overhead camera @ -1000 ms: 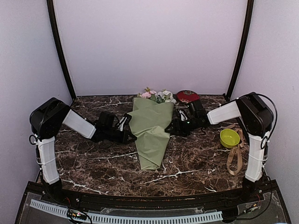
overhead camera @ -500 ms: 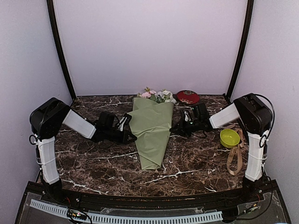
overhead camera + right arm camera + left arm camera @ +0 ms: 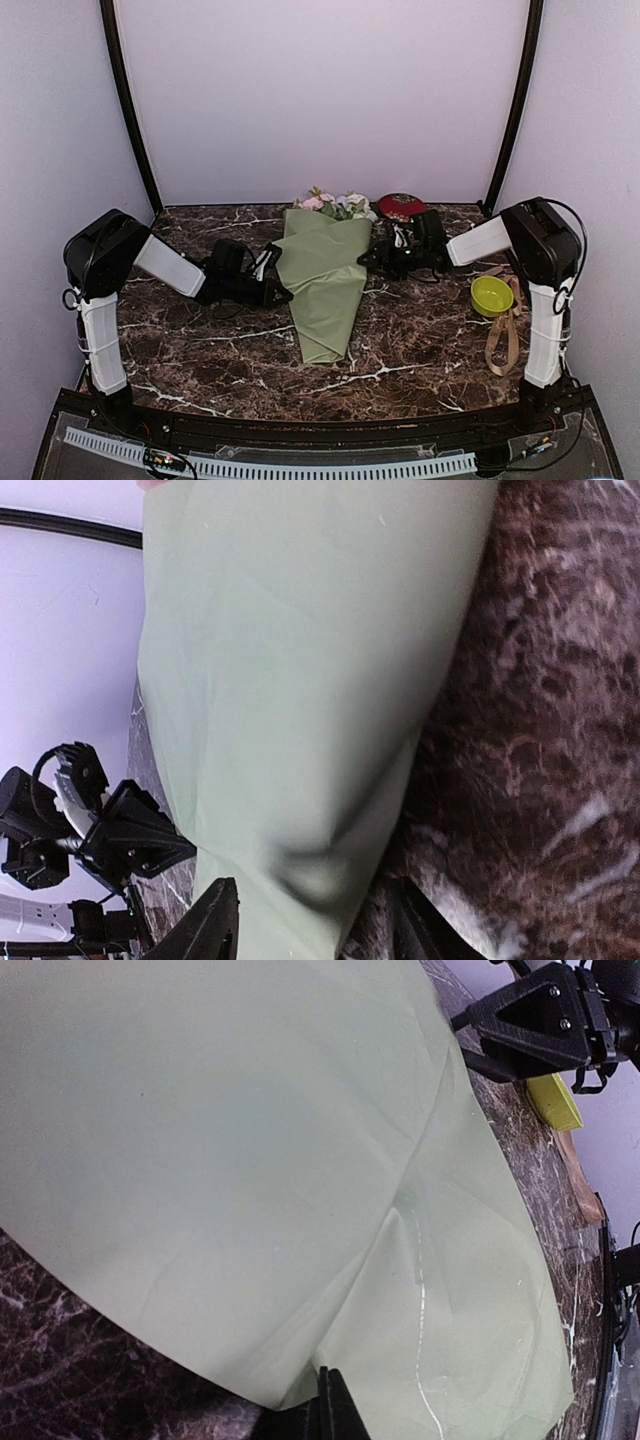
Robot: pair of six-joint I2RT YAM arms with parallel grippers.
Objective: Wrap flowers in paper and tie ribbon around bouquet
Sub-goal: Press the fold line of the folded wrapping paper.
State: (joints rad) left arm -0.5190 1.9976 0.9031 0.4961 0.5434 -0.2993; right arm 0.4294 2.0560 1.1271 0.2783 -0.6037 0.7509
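Note:
The bouquet (image 3: pixel 322 285) lies mid-table as a sage-green paper cone with its point toward me. Pink and white flowers (image 3: pixel 335 205) show at its far, wide end. My left gripper (image 3: pixel 281 292) is at the cone's left edge. In the left wrist view its fingertips (image 3: pixel 335 1405) are shut on the paper (image 3: pixel 250 1160), whose creases run into them. My right gripper (image 3: pixel 368 258) is at the cone's right edge, open. In the right wrist view its two fingers straddle the paper's edge (image 3: pixel 300 880). The tan ribbon (image 3: pixel 503 340) lies loose at the far right.
A yellow-green bowl (image 3: pixel 491 294) sits on the ribbon's upper end by the right arm. A red round object (image 3: pixel 402 207) stands at the back, just right of the flowers. The booth's walls close in the back and both sides.
My right gripper drew back to the right, then came in again toward the cone's right edge, a little farther back. The left gripper and the bouquet have stayed put.

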